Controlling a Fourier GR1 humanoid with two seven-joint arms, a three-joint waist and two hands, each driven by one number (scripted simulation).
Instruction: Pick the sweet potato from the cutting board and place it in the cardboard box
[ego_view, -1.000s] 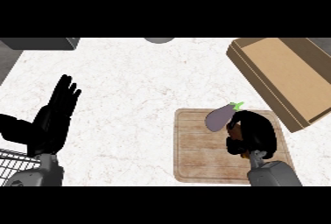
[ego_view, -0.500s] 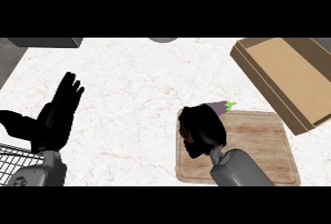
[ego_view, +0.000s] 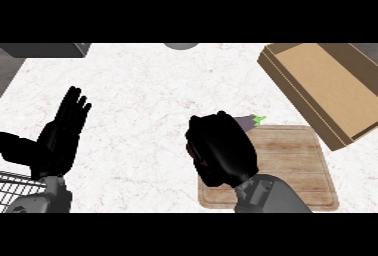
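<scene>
A purple vegetable (ego_view: 247, 122) with a green stalk lies at the far left corner of the wooden cutting board (ego_view: 288, 165); only its end shows. My right hand (ego_view: 221, 152) sits over the rest of it, fingers curled down around the sweet potato, covering the board's left edge. A reddish sliver shows at that hand's left side; it is the sweet potato. The open cardboard box (ego_view: 332, 80) stands at the far right, apart from the hand. My left hand (ego_view: 63, 140) rests open at the left, fingers up.
A wire basket (ego_view: 15, 182) shows at the lower left corner beside my left forearm. A dark grey block (ego_view: 44, 49) and a grey round thing (ego_view: 181, 45) sit along the counter's far edge.
My right hand has swung left from the board's right side across the purple vegetable and now covers it. The vegetable has shifted slightly up and left. The left hand barely moved.
</scene>
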